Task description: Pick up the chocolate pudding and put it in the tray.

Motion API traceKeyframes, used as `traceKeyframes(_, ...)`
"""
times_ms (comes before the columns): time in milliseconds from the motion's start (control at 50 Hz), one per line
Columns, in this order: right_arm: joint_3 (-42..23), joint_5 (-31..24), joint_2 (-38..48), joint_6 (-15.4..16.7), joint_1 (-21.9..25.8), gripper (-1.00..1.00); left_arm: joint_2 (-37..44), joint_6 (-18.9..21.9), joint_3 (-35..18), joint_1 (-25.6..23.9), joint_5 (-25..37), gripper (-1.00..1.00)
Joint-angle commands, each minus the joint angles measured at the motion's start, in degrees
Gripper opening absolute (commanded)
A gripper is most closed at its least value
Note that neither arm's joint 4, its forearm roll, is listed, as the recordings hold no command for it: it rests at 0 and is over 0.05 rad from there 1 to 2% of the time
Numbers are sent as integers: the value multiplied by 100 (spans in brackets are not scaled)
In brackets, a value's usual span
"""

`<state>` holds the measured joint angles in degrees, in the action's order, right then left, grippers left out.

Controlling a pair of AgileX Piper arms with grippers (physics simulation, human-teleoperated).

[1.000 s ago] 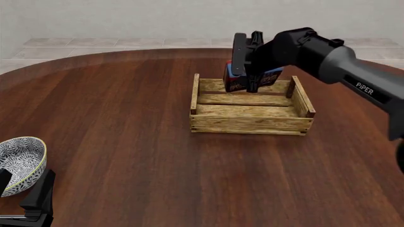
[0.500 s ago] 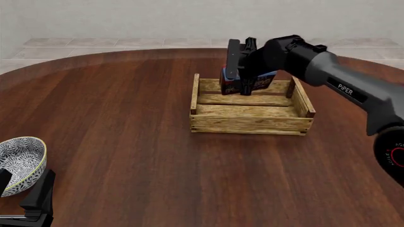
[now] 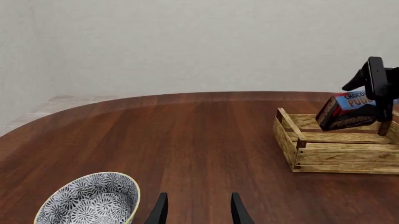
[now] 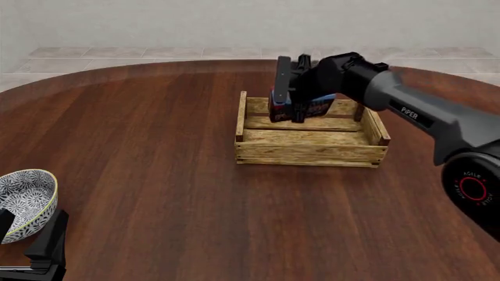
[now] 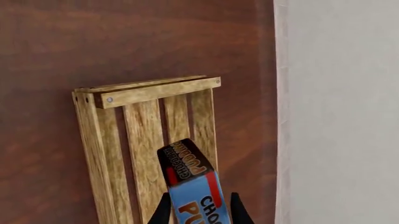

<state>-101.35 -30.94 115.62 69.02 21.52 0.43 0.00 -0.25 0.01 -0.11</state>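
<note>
We count two claws, the left claw (image 3: 198,212) and the right claw (image 4: 291,88). We see one chocolate pudding (image 4: 301,108), one tray (image 4: 310,153), one patterned bowl (image 4: 25,202) and one wooden desk (image 4: 156,152).

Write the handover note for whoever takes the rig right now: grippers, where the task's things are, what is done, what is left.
Right gripper: shut on the chocolate pudding, holding it tilted above the far part of the tray.
Left gripper: open, holding nothing, near the patterned bowl at the near left of the table.
Done: pudding picked up and carried over the tray.
Left: lower it in, open the right gripper, pull the arm clear. Whether the carton already touches the slats cannot be told.
</note>
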Motion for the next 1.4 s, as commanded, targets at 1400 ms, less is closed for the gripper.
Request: traceKeyframes(1400, 8, 192, 608, -685, 77, -100, 0, 0, 0, 0, 0, 100)
